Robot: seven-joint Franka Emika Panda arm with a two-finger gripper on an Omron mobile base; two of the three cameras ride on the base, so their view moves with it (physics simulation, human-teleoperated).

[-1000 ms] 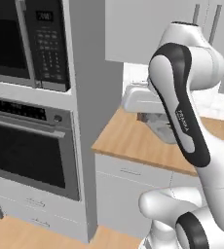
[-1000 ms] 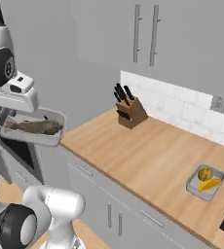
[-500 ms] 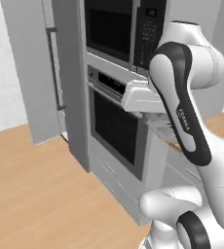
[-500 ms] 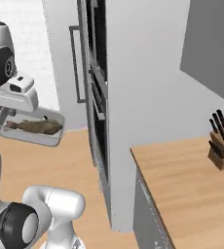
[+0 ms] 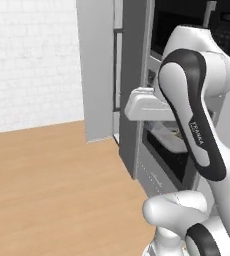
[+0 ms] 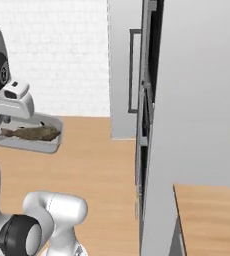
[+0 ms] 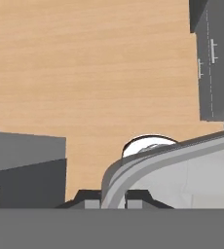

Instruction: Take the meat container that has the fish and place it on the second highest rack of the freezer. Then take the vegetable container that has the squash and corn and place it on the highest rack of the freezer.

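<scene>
A light wooden floor (image 5: 47, 170) runs back to a white brick wall (image 5: 32, 60). A tall grey cabinet column (image 6: 197, 90) holds a dark built-in oven (image 5: 169, 155) with a black microwave (image 5: 187, 25) above it. To the right in the right base view, a wooden table (image 6: 212, 215) top adjoins the cabinet column.

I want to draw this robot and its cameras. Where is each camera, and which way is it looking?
Left base view: behind the arm's left, facing the oven wall; the white arm fills its right.
Right base view: behind the arm's right, facing the grey cabinet; the arm is at left, carrying the fish container.
Hand view: on the hand, looking down at the wood floor, gripper on the container's rim.
All share the floor.
</scene>
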